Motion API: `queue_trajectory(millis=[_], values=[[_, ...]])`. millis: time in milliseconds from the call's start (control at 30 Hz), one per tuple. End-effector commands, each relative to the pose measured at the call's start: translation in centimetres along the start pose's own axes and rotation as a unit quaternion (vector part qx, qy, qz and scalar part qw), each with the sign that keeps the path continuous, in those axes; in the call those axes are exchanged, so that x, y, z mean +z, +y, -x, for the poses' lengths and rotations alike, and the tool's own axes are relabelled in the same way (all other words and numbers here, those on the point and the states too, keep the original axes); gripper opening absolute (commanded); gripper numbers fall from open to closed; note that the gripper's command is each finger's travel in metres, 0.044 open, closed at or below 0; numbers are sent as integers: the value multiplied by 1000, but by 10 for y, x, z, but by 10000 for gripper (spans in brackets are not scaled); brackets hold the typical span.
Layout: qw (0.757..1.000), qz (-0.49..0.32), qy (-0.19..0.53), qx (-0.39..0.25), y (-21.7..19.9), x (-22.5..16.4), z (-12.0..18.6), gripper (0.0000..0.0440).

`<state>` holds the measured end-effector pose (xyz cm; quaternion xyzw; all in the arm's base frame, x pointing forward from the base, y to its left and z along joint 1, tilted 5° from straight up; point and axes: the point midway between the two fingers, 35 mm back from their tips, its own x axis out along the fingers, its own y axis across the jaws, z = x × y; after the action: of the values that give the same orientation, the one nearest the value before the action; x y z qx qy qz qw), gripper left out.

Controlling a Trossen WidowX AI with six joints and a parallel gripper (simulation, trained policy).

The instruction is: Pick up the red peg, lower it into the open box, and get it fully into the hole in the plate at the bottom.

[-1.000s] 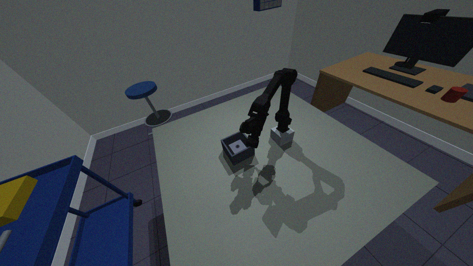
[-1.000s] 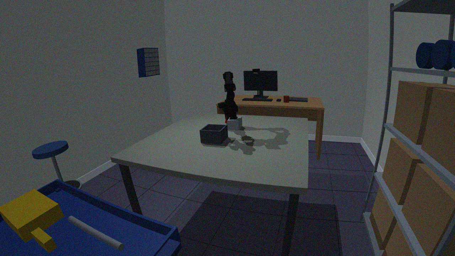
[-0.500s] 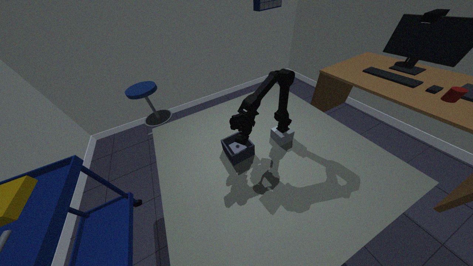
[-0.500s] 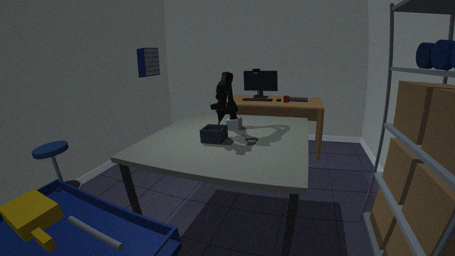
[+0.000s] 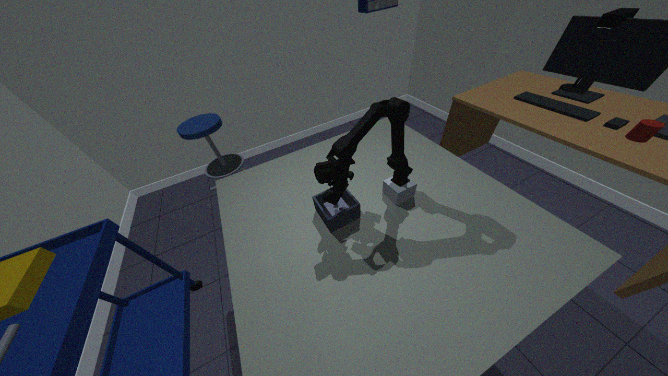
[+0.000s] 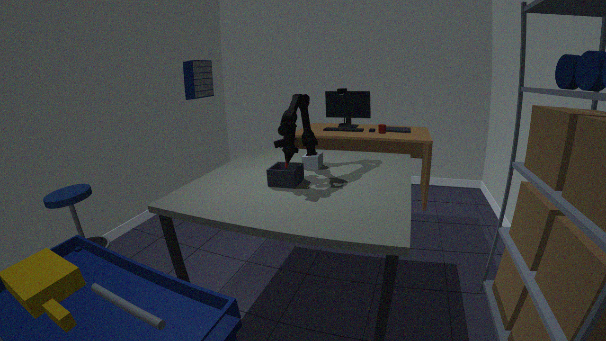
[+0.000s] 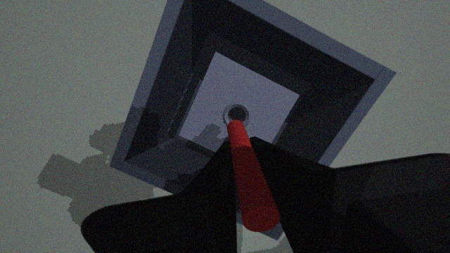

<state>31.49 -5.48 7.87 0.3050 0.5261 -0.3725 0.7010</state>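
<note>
Has the thin, round red peg [image 6: 286, 165] [image 7: 242, 158] squeezed tight in the two black fingers of the gripper [image 5: 334, 197] [image 6: 288, 158] [image 7: 240, 145], maybe to stop a slip on the way down. Leaves the low end sticking out past the fingertips, probably to go in first. Points that end down into the open dark grey square box [image 5: 346, 219] [image 6: 280, 178] [image 7: 316, 39], close to the dark round hole [image 7: 237, 113] in the flat pale plate [image 5: 329, 208] [image 7: 218, 91]. Seems ready for lining up; not in the hole yet, by the look of the wrist view. Might need a little nudge, then a straight push down, to keep from bumping the ring. On the big pale table [image 5: 280, 317] [image 6: 322, 216], seen from the exterior view: box a bit nearer the left edge than the right, well back from the front corners. White block [image 6: 311, 162] under the arm, nearer the back edge. Around the dim room: round blue stool [image 5: 200, 125] [image 6: 67, 194] past the left edge, brown wooden desk [image 5: 494, 100] [image 6: 312, 133] past the back edge, grey metal shelf [image 6: 519, 85] off to the right.

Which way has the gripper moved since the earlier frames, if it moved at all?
Yes: in the top view, the gripper went from the near right edge of the open box leftward, over its opening.
</note>
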Motion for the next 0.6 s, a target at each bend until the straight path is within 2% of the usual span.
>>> queue_trajectory(millis=[0, 133, 333, 433, 567], values=[[1000, 1, 11, -5, 0, 1, -13, 4], [1000, 5, 20, -14, -2, 0, -26, 22], [999, 21, 32, -28, -6, 1, -40, 141], [999, 26, 34, -31, -2, 4, -43, 147], [999, 35, 28, -28, 4, 14, -44, 241]])
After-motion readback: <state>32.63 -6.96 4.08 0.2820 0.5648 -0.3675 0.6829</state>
